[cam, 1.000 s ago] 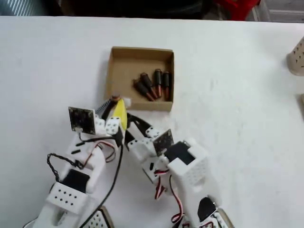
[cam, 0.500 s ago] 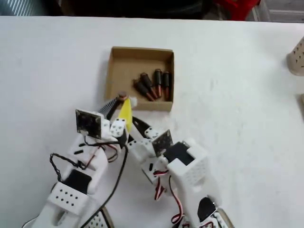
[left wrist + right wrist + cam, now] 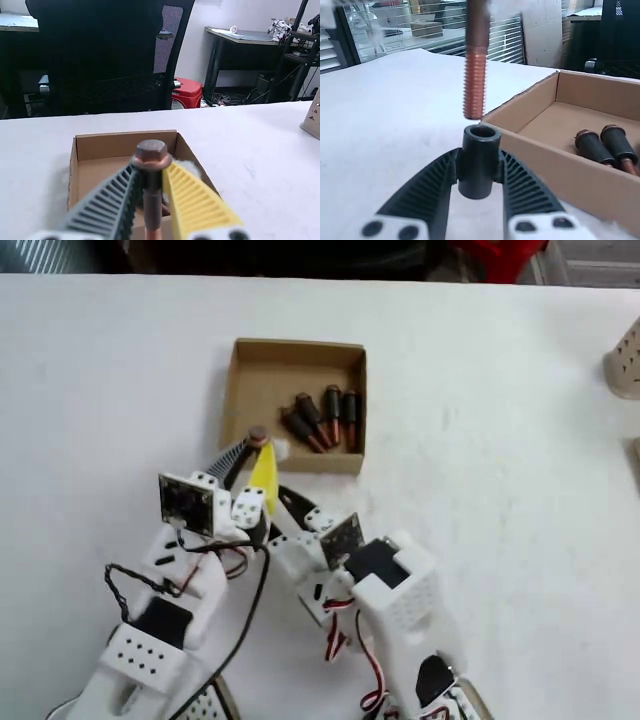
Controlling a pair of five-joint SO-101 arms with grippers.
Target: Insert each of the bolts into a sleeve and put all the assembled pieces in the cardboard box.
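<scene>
Left gripper [image 3: 150,172] is clamped on the bolt [image 3: 151,155], grey finger on one side, yellow on the other, pinching the shank just under the hex head. The bolt hangs upright, head up, threads pointing down. Right gripper [image 3: 479,167] is closed around the sleeve [image 3: 480,150], a dark tube held upright with its open mouth facing up. From the right wrist view the threaded tip sits just above that mouth, lined up with it and not yet inside.

From the high view, both grippers meet just beside the near wall of the cardboard box [image 3: 240,390], toward its near-left corner, with the left gripper [image 3: 255,455] above and the right gripper [image 3: 285,502] tucked under and behind it. The bolt head [image 3: 258,437] shows right at that wall.

Inside the box lie 4 assembled pieces [image 3: 325,418], dark sleeves with copper ends, bunched side by side in the right half near the near-right corner; 2 of them show in the right wrist view [image 3: 592,145]. The box rests on the white table [image 3: 500,490], left of its middle and toward the far edge.
</scene>
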